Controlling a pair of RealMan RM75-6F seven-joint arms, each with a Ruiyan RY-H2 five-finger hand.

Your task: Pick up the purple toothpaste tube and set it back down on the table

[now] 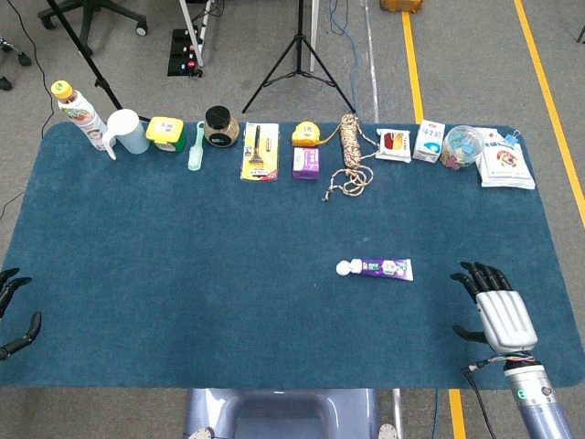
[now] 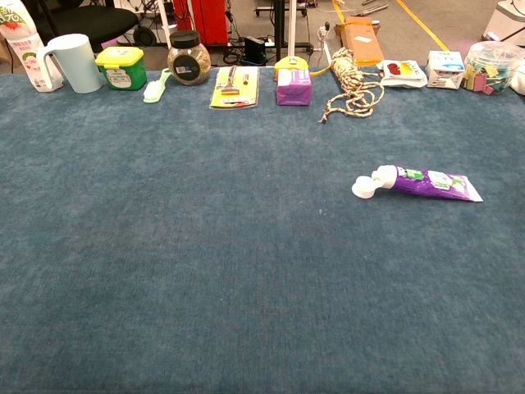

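Note:
The purple toothpaste tube (image 1: 378,268) lies flat on the blue table cover right of centre, its white cap pointing left; the chest view shows the tube (image 2: 426,182) with its flip cap open. My right hand (image 1: 494,309) hovers near the front right edge, fingers spread and empty, a short way right of the tube. My left hand (image 1: 14,315) shows only as dark fingertips at the left edge, spread and holding nothing. Neither hand appears in the chest view.
Along the far edge stand a bottle (image 1: 80,115), a white jug (image 1: 126,132), a green tub (image 1: 165,133), a jar (image 1: 220,126), a yellow card (image 1: 260,152), a purple box (image 1: 306,163), a coiled rope (image 1: 351,155), and small packets (image 1: 430,142). A tripod (image 1: 297,55) stands behind the table.

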